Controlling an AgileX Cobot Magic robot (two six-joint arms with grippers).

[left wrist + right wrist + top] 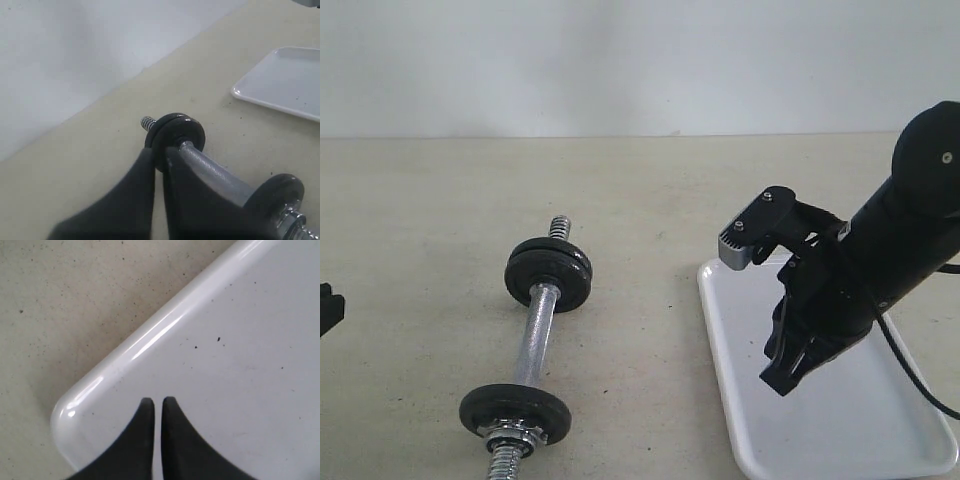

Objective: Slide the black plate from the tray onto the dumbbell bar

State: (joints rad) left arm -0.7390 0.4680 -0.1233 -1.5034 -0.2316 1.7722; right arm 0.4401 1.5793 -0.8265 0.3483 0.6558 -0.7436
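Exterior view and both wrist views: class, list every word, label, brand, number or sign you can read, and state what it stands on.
None can be read in any view.
The black plates, the dumbbell bar, the white tray, the left gripper and the right gripper show no words, numbers or signs.
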